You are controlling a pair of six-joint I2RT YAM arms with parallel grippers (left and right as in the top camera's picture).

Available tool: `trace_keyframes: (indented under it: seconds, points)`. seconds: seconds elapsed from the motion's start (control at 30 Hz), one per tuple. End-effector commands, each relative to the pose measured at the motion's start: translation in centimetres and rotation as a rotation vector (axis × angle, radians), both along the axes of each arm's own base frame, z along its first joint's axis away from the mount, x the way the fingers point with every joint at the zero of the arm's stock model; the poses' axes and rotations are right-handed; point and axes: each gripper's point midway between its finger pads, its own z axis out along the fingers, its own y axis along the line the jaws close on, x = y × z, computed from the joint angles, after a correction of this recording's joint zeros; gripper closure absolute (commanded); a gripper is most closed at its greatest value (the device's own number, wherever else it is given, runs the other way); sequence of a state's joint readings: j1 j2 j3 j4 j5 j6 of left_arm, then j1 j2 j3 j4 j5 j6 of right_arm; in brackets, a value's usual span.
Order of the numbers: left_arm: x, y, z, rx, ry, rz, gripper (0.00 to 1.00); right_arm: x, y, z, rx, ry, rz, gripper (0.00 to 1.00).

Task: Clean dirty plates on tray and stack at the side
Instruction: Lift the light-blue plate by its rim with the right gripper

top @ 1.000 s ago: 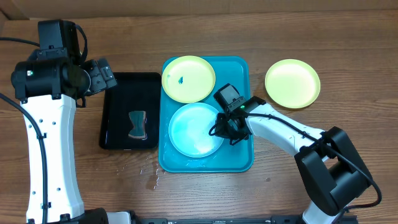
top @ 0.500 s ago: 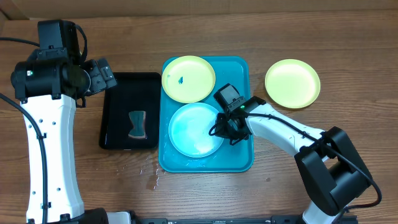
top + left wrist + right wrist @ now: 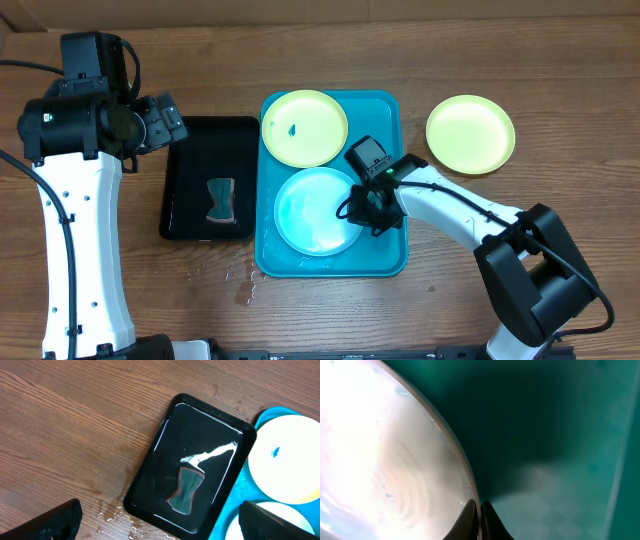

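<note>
While the turquoise tray (image 3: 386, 256) sits mid-bench, it carries two of the three plates: a yellow-green plate (image 3: 304, 127) with a small blue smudge (image 3: 291, 128) at its far end, and the light blue plate (image 3: 312, 212) at its near end, their rims just meeting. The right hand (image 3: 355, 211) is down in the tray at the light blue plate's right edge. In the wrist view its fingertips (image 3: 469, 521) are clenched together on the plate's thin rim, with the wet, pale plate (image 3: 385, 460) to their left and bare tray floor (image 3: 545, 435) to their right. The other yellow-green plate (image 3: 470, 134) lies on the bench, right of the tray and apart from it. Left of the tray, touching its side, is a black tray (image 3: 190, 170) holding a dark cloth-like piece (image 3: 221, 200) and some water. The left hand (image 3: 170, 118) hangs released above the black tray's far left corner, its fingers spread wide and grasping nothing. Water drops (image 3: 241, 281) speckle the bench by the black tray's near right corner.
</note>
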State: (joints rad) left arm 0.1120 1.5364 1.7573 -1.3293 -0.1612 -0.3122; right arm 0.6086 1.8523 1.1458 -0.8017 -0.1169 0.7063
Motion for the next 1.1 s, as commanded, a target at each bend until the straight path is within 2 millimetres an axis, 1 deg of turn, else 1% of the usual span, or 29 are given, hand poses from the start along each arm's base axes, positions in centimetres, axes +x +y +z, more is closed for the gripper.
trace_keyframes:
  seconds: [0.0,0.13,0.2,0.3,0.5,0.57,0.63,0.7,0.8,0.9,1.0,1.07]
  points:
    - [0.1,0.0,0.5,-0.004,-0.015,0.009,0.0,0.7,-0.2,1.5,-0.005,-0.013,-0.009,0.96]
    - [0.1,0.0,0.5,-0.004,-0.015,0.009,0.0,0.6,-0.2,2.6,-0.01,-0.005,-0.007,0.96]
    - [0.1,0.0,0.5,-0.004,-0.015,0.009,0.0,0.7,-0.2,3.5,-0.01,-0.007,-0.001,0.96]
    - [0.1,0.0,0.5,-0.004,-0.015,0.009,0.0,1.1,0.1,5.3,0.001,-0.029,0.021,0.96]
    - [0.1,0.0,0.5,-0.004,-0.015,0.009,0.0,1.9,0.8,9.7,0.036,-0.08,0.023,0.96]
    - [0.1,0.0,0.5,-0.004,-0.015,0.009,0.0,2.3,1.1,10.7,0.051,-0.097,0.023,0.96]
    - [0.1,0.0,0.5,-0.004,-0.015,0.009,0.0,2.8,2.0,11.8,0.094,-0.115,0.028,0.96]
    - [0.1,0.0,0.5,-0.004,-0.015,0.009,0.0,3.4,3.0,12.3,0.139,-0.137,0.035,0.96]
    - [0.1,0.0,0.5,-0.004,-0.015,0.009,0.0,4.2,5.0,12.9,0.216,-0.182,0.058,0.96]
    - [0.1,0.0,0.5,-0.004,-0.015,0.009,0.0,5.1,7.5,13.8,0.303,-0.238,0.08,0.96]
    - [0.1,0.0,0.5,-0.004,-0.015,0.009,0.0,5.2,9.5,14.4,0.371,-0.245,0.067,0.96]
    - [0.1,0.0,0.5,-0.004,-0.016,0.009,0.0,4.9,10.0,14.3,0.379,-0.232,0.047,0.96]
